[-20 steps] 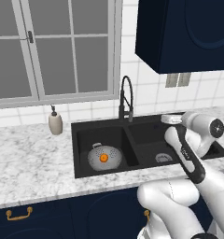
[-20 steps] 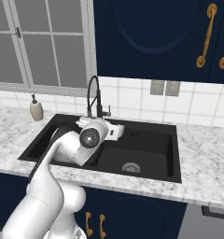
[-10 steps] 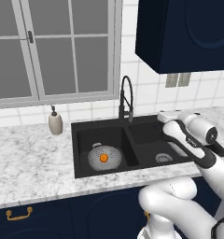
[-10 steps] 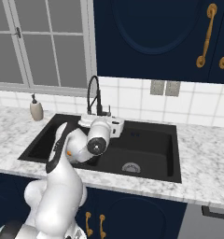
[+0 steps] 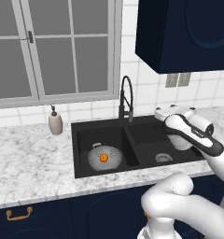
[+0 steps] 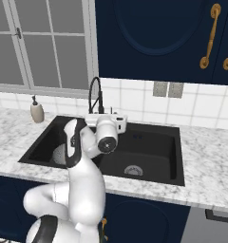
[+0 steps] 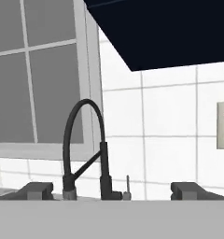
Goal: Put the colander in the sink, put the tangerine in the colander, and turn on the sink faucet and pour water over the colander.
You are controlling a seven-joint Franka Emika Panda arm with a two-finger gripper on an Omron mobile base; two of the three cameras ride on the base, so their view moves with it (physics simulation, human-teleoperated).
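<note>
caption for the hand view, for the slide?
Open gripper faces the black gooseneck sink faucet against white tile and window.

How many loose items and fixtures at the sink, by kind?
Colander: 1
Tangerine: 1, inside the colander
Sink faucet: 1
Soap dispenser: 1
Sink basins: 2
Total: 6

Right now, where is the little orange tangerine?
In the left base view the tangerine sits inside the colander, in the left basin of the sink, left of and nearer than the faucet.
</note>
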